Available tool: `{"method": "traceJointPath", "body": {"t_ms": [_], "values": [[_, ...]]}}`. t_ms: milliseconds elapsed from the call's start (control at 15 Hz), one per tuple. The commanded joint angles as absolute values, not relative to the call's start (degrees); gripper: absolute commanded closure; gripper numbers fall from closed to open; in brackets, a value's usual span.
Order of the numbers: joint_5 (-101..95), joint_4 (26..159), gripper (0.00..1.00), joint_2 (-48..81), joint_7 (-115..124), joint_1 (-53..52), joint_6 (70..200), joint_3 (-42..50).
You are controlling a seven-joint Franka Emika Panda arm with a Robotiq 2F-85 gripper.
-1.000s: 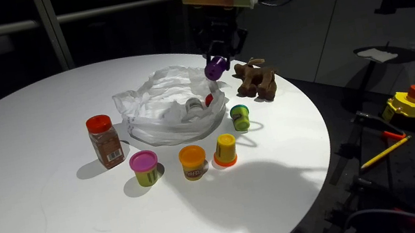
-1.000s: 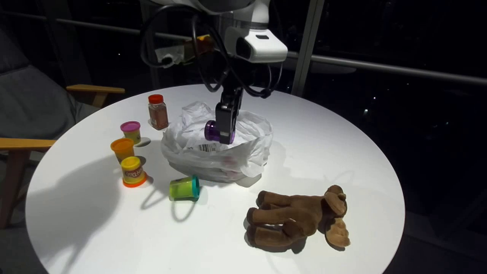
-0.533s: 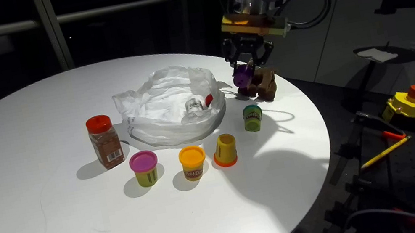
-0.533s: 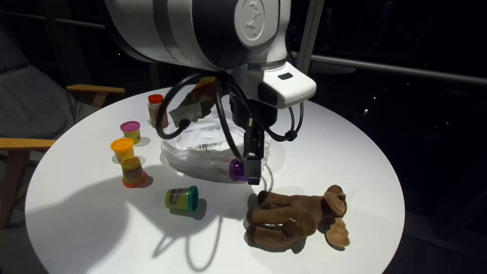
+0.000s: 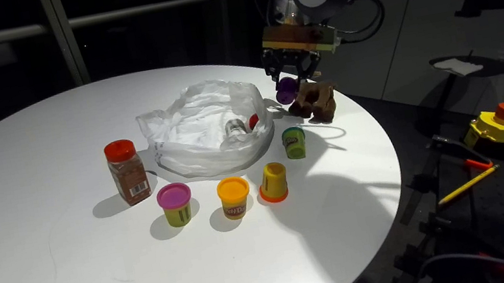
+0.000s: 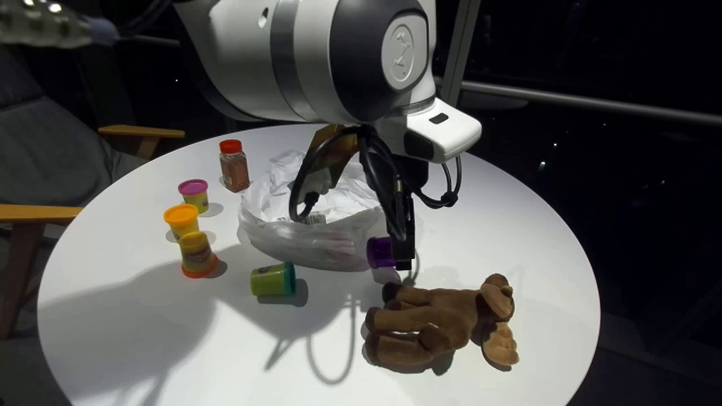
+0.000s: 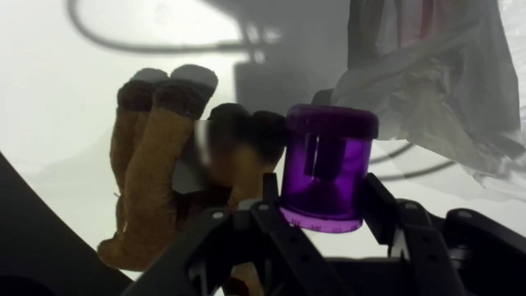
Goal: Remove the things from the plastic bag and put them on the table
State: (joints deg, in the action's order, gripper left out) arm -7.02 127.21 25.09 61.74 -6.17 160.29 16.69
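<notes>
The black two-fingered claw (image 7: 320,193) grips a translucent purple plastic jar (image 7: 328,164), right of centre in the wrist view. A crumpled white plastic bag (image 5: 204,163) sits on the round white surface (image 5: 73,276), near mid-frame in an exterior view, a white labelled container (image 5: 235,127) and a red patch (image 5: 253,121) showing inside. A brown plush animal (image 6: 443,318) lies lower right in an exterior view; a teal-lidded green plastic tub (image 6: 272,280) lies on its side, lower left.

White table (image 6: 479,242), in an exterior view | plastic bag (image 6: 299,242) is clock centre | red-lidded jar (image 6: 234,170) at 10 o'clock | pink-lidded tub (image 6: 194,195), orange-lidded tub (image 6: 183,220) at 9 | upturned yellow tub (image 6: 197,252) at 8 | green tub (image 6: 271,280) lies at 7 | plush animal (image 6: 445,318) at 4
</notes>
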Motion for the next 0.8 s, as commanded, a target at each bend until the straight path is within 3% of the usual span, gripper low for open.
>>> {"method": "traceJointPath", "body": {"t_ms": [0,733], "values": [[-8.24,120.93,0.79,30.13,61.04,-7.65,158.82,17.95],[-8.25,118.39,0.79,32.72,47.76,-6.81,152.00,15.61]]}}
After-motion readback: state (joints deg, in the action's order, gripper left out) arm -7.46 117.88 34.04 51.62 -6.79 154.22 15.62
